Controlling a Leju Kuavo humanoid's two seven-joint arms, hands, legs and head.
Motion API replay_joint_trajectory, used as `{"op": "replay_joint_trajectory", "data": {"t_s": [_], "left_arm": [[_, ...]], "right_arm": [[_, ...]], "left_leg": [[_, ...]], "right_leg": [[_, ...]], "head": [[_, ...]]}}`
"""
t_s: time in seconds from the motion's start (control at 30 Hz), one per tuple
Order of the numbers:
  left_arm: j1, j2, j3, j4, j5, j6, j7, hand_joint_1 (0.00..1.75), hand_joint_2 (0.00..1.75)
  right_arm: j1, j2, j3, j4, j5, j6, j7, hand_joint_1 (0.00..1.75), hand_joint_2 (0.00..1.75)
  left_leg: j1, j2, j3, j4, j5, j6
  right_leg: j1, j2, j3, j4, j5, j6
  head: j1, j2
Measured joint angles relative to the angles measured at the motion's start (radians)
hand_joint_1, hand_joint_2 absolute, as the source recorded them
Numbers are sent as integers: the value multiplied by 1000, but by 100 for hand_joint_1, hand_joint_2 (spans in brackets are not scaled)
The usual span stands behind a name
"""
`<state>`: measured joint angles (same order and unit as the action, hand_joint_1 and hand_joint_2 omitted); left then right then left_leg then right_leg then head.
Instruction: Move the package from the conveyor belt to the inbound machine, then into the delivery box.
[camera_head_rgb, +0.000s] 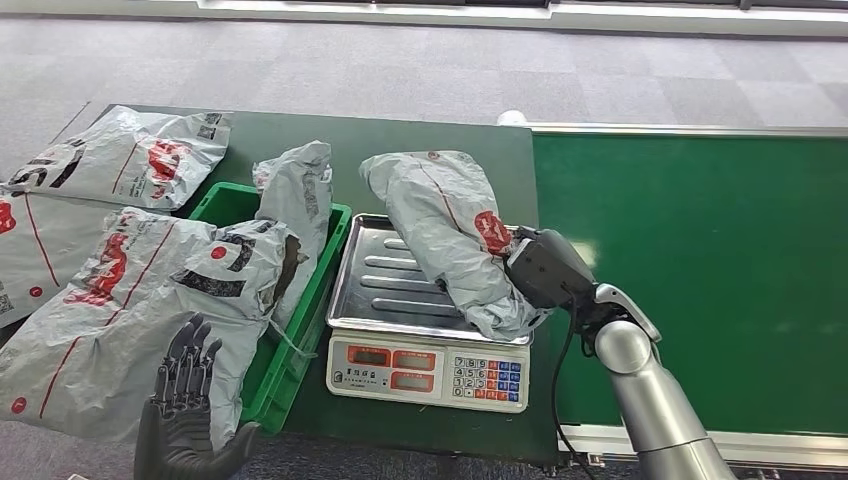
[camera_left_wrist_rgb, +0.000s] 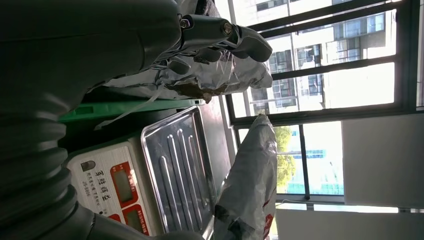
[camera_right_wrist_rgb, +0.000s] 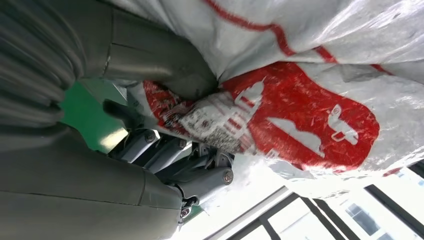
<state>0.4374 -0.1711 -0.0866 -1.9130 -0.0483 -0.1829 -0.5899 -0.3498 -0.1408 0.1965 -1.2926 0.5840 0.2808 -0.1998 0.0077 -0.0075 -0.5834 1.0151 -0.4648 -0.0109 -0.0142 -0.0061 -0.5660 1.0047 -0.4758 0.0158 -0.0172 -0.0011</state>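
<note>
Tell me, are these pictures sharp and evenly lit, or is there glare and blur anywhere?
Head view: even light, sharp, with a soft sheen on the scale's steel tray. Left wrist view: the windows are blown out bright, leaving the left robot hand dark. Right wrist view: the grey package sits very close and looks slightly soft.

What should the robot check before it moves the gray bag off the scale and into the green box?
1. Right hand holds the gray bag: ok; the right wrist view shows its thumb and fingers pinching the plastic.
2. Bag is on the scale tray: not yet; it is held in the air above the tray.
3. Weight shown on the scale display: cannot tell, too small.
4. Room in the green box: not ok; other bags already fill and cover it.
5. Left hand out of the way: ok; it is open near the table's edge.
</note>
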Motion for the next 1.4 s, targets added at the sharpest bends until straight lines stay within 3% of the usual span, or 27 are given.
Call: {"op": "replay_joint_trajectory", "data": {"t_s": [0.37, 0.83, 0.93, 1.03, 1.13, 1.23, 1.4], "left_arm": [[3, -4, 1, 0, -12, -23, 4, 0, 175], [3, -9, 3, 0, -40, -22, 16, 0, 175], [2, -11, 3, -4, -79, -5, 24, 0, 175], [-13, -13, -2, -21, -200, 56, 47, 0, 175], [-67, -13, -39, -37, -366, 153, 88, 0, 175], [-166, -12, -115, -29, -540, 209, 184, 0, 175], [-439, -19, -255, 137, -751, 243, 392, 0, 175]], "right_arm": [[2, 0, 0, 1, 44, -27, 23, 0, 175], [17, -1, -1, -8, 37, -77, -8, 0, 175], [30, 3, -13, -25, 20, -158, -27, 0, 175], [69, 29, -65, -98, -58, -351, -101, 0, 175], [142, 74, -143, -222, -172, -508, -196, 0, 175], [245, 137, -218, -368, -285, -625, -285, 0, 175], [421, 227, -304, -559, -453, -647, -352, 0, 175]], "left_leg": [[0, 0, 0, 0, 0, 0], [0, 0, 0, 0, 0, 0], [0, 0, 0, 0, 0, 0], [0, -1, 0, 0, 0, 0], [0, -2, 0, 0, 0, 0], [0, -4, 0, 0, 0, 0], [0, -6, 0, 0, 0, 0]], "right_leg": [[0, 0, 0, 0, 0, 0], [0, 0, 0, 0, 0, 0], [0, 0, 0, 0, 0, 0], [0, -1, -1, 0, 0, 0], [0, -2, -1, 0, 0, 0], [0, -5, -2, -1, -1, 0], [0, -6, -1, -1, 0, 0]], "head": [[0, 0], [0, 0], [0, 0], [0, 0], [0, 0], [0, 0], [0, 0]]}}
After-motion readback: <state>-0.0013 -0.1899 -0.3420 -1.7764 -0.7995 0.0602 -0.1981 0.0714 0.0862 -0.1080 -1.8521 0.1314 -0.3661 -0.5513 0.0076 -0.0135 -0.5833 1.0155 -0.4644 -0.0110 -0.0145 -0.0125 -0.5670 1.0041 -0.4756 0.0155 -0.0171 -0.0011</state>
